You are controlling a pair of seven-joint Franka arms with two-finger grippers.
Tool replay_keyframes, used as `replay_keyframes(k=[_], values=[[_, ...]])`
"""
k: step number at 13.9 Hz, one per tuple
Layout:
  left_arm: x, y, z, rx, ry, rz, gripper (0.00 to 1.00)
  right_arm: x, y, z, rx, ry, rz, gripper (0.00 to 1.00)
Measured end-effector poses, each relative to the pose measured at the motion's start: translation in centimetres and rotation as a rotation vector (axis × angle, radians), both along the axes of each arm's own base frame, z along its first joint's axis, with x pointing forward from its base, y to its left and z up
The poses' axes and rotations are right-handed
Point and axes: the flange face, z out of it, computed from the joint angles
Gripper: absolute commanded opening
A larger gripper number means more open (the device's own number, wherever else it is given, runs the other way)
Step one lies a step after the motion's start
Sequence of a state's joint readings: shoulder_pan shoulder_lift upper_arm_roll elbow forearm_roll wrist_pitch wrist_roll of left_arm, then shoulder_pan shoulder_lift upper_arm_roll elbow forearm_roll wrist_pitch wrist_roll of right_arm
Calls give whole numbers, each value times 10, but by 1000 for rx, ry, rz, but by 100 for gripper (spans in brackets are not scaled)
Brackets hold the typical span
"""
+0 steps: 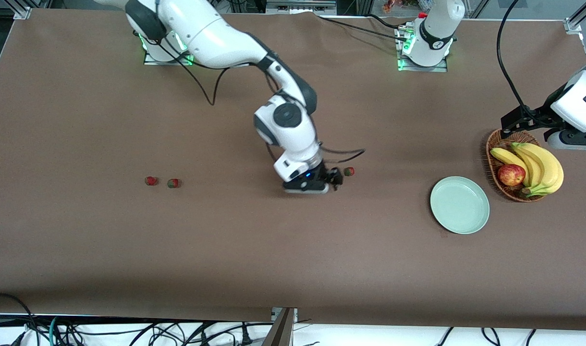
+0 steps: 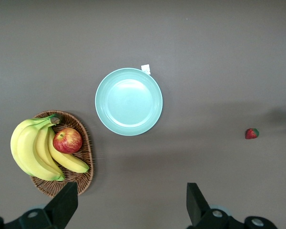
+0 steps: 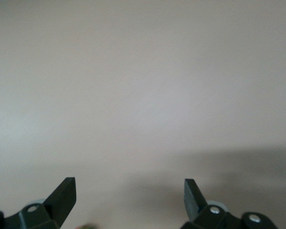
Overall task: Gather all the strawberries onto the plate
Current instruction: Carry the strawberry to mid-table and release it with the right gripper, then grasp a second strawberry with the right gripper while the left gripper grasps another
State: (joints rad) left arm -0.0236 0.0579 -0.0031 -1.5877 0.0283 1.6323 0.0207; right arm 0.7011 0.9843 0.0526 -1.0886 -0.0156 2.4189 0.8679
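Plate (image 1: pixel 459 205) empty; three strawberries (image 1: pixel 349 171) on table, one beside open right gripper (image 1: pixel 335 180); left gripper (image 2: pixel 131 205) open, waiting above basket (image 1: pixel 495 166).

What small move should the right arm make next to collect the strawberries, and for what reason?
Probably it should shift the open right gripper onto the strawberry lying on the table just beside it and close on it. The plate holds no berry, and the two other strawberries lie toward the right arm's end. The left gripper waits open above the basket.
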Motion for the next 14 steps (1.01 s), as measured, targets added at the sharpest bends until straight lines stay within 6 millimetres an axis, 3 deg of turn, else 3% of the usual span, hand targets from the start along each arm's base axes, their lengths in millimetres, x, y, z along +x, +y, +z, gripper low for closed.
replay_keyframes(k=[3, 7, 11, 14], values=[[0, 0, 0, 0, 0, 0, 100, 49, -78, -1, -125, 68, 78, 100], [0, 0, 0, 0, 0, 0, 100, 91, -184, -4, -247, 208, 190, 100], [-1, -2, -1, 0, 9, -3, 100, 114, -289, 0, -318, 358, 245, 100], [2, -11, -15, -16, 47, -8, 100, 113, -342, -3, -369, 400, 248, 100]])
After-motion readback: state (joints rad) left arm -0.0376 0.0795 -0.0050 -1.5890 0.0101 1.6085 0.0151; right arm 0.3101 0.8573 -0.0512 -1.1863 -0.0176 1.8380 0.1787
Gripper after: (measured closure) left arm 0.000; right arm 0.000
